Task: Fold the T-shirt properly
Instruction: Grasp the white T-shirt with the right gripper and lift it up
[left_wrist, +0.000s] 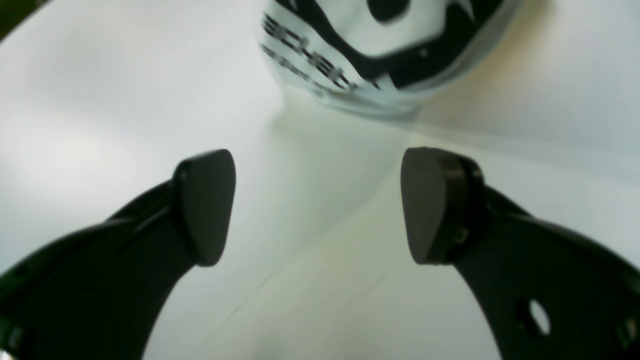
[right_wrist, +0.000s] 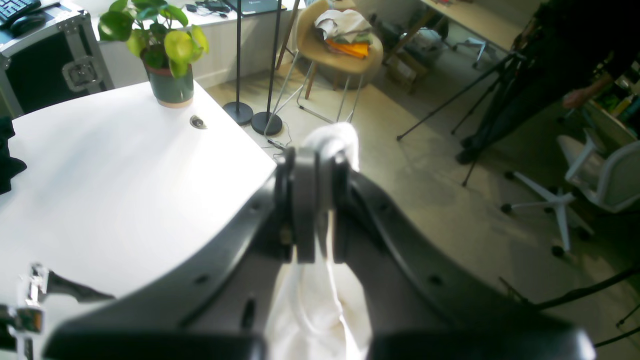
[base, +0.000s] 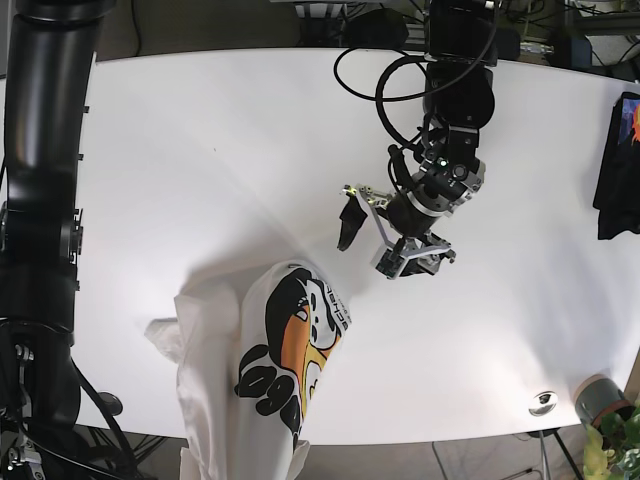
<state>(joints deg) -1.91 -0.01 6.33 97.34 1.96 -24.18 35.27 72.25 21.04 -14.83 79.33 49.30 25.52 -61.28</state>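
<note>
White tabletop (base: 200, 150) fills the room's middle, and the T-shirt (base: 270, 370) hangs bunched from the right gripper over its near edge, print showing and unfolded. From where I stand, folding has barely begun. The right gripper (right_wrist: 315, 210) is clamped on white cloth. The left gripper (base: 385, 240) hovers with jaws spread, holding nothing.
</note>
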